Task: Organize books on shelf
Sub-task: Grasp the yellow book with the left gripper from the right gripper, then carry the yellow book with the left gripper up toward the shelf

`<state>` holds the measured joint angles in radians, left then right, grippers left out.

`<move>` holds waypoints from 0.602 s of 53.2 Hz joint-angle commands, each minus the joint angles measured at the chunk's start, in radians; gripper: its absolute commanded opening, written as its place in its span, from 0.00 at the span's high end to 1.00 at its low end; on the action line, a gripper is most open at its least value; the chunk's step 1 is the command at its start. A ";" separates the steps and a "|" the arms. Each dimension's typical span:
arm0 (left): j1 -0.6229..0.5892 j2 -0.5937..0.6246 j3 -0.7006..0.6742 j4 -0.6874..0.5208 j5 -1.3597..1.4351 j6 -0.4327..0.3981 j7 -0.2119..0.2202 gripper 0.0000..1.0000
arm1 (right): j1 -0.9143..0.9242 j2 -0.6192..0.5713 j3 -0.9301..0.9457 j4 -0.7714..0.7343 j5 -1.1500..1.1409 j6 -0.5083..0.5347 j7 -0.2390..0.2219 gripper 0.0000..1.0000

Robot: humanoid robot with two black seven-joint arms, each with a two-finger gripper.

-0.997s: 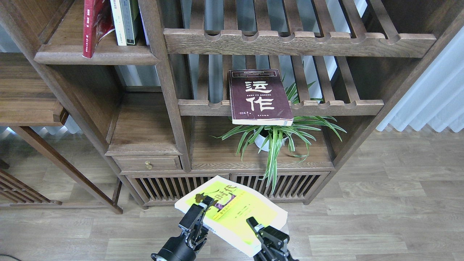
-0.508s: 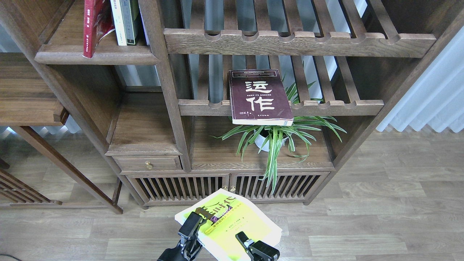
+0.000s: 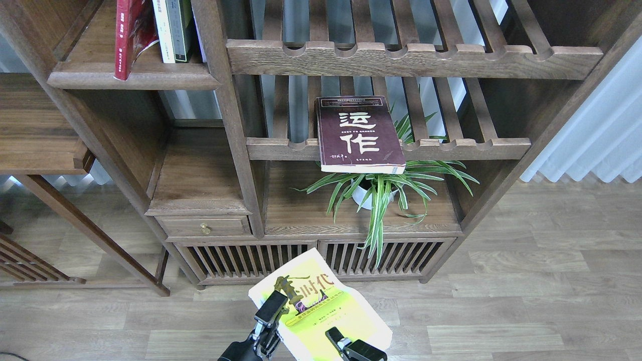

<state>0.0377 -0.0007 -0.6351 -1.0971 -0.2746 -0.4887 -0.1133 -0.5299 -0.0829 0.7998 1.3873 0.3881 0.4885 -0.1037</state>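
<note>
Two grippers hold up the yellow book.

The left gripper point(image 3: 271, 307) and right gripper point(image 3: 335, 336) each pinch an edge of the yellow book point(image 3: 321, 306), low before the bookcase point(image 3: 215, 150). The maroon book point(image 3: 358, 134) lies on a slatted rack point(image 3: 451, 148). The red book point(image 3: 130, 35) stands on the shelf point(image 3: 133, 80).

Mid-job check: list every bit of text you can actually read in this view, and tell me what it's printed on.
"运作": big white characters on the dark maroon book lying on the slatted rack.
"时代": reddish-brown title on the yellow-green book at both grippers; the first character is hidden.
Small print on both covers: too small to read.
Spine text on the red book and the white-spined volume: blurred, unreadable.
</note>
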 commanded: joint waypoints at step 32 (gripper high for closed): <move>0.168 0.217 -0.225 -0.150 0.150 0.000 -0.002 0.99 | 0.082 -0.031 0.110 -0.089 -0.055 0.000 0.021 0.01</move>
<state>0.1538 0.1830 -0.8065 -1.2322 -0.1678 -0.4886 -0.1150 -0.4720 -0.1200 0.8959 1.3211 0.3314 0.4886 -0.0842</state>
